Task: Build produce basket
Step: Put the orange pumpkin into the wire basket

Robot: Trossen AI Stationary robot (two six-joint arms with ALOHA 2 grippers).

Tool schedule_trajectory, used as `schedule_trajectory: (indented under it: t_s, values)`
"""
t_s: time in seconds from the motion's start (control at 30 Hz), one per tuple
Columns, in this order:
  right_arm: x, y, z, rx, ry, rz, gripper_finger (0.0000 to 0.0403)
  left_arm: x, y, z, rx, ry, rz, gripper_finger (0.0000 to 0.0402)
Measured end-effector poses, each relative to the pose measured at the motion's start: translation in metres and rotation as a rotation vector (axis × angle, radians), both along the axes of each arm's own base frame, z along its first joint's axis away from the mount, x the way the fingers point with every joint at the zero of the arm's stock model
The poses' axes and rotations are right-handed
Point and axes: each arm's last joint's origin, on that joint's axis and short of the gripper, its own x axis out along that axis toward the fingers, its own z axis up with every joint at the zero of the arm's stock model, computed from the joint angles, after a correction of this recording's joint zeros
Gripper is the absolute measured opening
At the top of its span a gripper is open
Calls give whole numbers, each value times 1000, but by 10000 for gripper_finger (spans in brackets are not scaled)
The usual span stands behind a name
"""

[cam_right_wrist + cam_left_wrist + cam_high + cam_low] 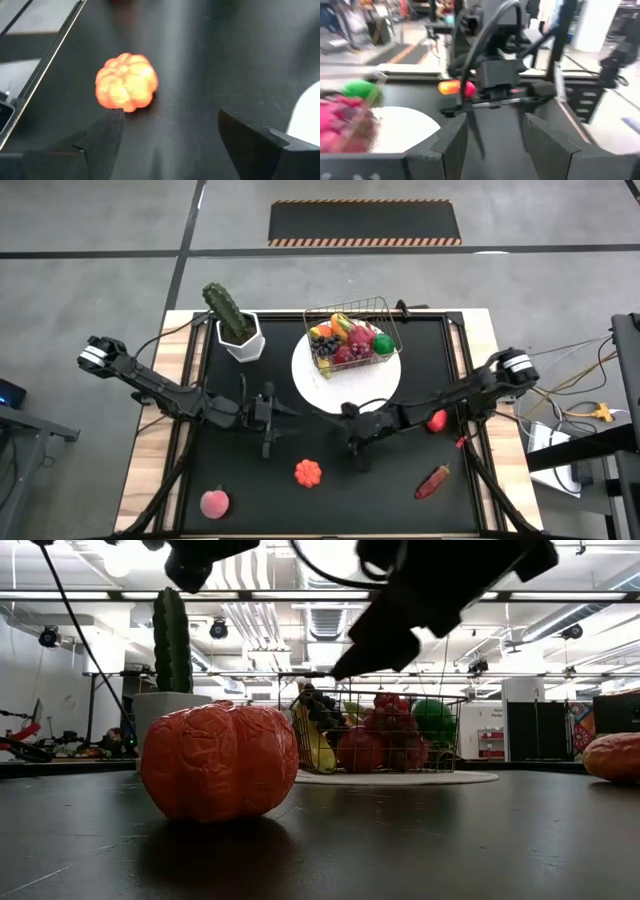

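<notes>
Right hand [358,448] hangs over the black bench [330,500], fingers [107,131] spread wide, holding nothing. Just ahead of its fingertips, slightly toward the bench's front edge, sits the orange ridged pumpkin piece [308,472], apart from both fingers. Behind the hand, on a round white plate [312,385], stands the wire basket [352,338] filled with produce [345,340]: grapes, banana, red and green pieces. Off to the hand's outer side lie a red round piece [436,421] under the right arm and a red chili [432,481] nearer the front edge. Left hand [270,420] hovers beside it across a small gap, fingers [451,145] part open, empty. Farther out past the left hand: pink peach [214,503] at the front, cactus in white pot [236,325] at the back.
</notes>
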Motion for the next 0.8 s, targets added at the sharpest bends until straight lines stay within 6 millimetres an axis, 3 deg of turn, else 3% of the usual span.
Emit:
schedule_trajectory:
  t_s: [0.27, 0.47, 0.63, 0.8]
  values:
    - [27, 34, -20, -67, 19, 120, 313, -5, -46, -25, -120, 121, -135, 173]
    - [42, 53, -30, -119, 12, 146, 295, -7, -76, -53, -249, 330, -144, 173]
    - [51, 62, -36, -159, 2, 140, 287, -13, -93, -80, -290, 489, -121, 173]
    - [56, 63, -30, -163, -29, 132, 286, -10, -98, -101, -306, 555, -93, 173]
